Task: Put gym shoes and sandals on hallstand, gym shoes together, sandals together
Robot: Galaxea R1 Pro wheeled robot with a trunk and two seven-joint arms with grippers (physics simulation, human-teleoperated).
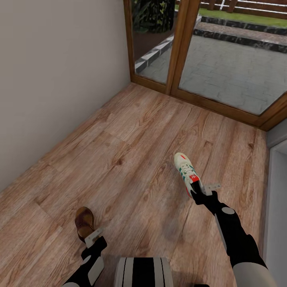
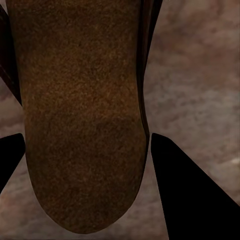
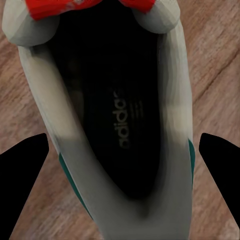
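Observation:
One brown sandal (image 1: 84, 222) sticks out ahead of my left gripper (image 1: 91, 236), low at the left of the head view, and that gripper is shut on its heel end. In the left wrist view the sandal's sole (image 2: 82, 115) sits between the two dark fingers (image 2: 185, 190). My right gripper (image 1: 202, 189) is shut on the heel of a cream-white gym shoe (image 1: 185, 171) with green stripes and a red tongue, held above the wood-plank corridor floor (image 1: 131, 151). The right wrist view looks into that gym shoe's dark opening (image 3: 120, 115). The other shoe, the other sandal and the hallstand are out of view.
A plain pale wall (image 1: 52, 79) runs along the left. Wood-framed glass doors (image 1: 181, 44) close the far end, with a paved yard beyond. A grey-white panel edge (image 1: 278, 191) stands at the right. My trunk (image 1: 143, 272) shows at the bottom.

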